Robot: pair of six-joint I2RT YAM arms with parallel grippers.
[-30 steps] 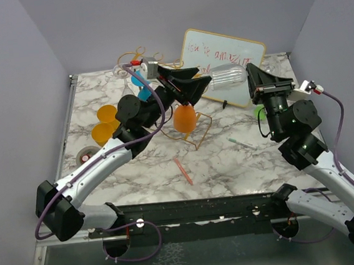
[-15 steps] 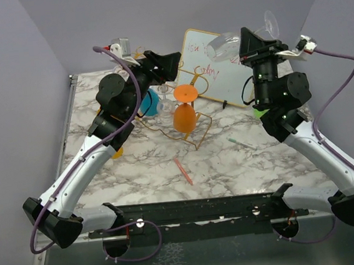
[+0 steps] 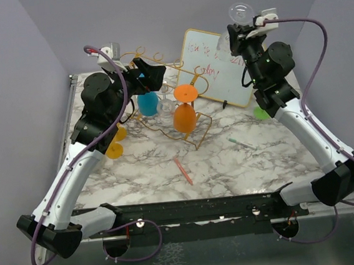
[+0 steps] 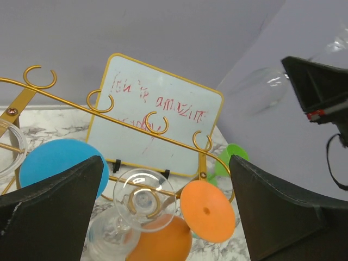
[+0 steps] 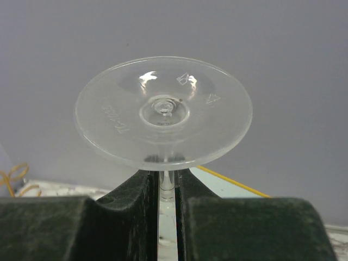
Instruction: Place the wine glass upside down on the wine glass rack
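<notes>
My right gripper [image 3: 235, 34] is shut on the stem of a clear wine glass [image 3: 238, 11]. It holds the glass high over the back right, base up. In the right wrist view the round base [image 5: 163, 111] is above the shut fingers [image 5: 130, 206]. The gold wire wine glass rack [image 3: 197, 132] stands mid-table. An orange glass [image 3: 185, 116], a blue glass [image 3: 148, 103] and a clear glass [image 3: 165, 106] hang on it upside down. My left gripper [image 3: 150, 77] is open and empty above the rack's left end. Its wrist view shows the rack's rail [image 4: 136, 128] and the held glass [image 4: 261, 89].
A gold-framed whiteboard [image 3: 217, 66] leans at the back behind the rack. Orange cups [image 3: 114, 145] sit on the left. A pink stick [image 3: 182, 169] lies at front centre. A green object [image 3: 260, 112] and a thin green-tipped stick [image 3: 241, 143] lie on the right.
My right arm has lifted the clear glass a little and turned it base up. My left arm has come down a little and drawn back left, off the clear glass.
</notes>
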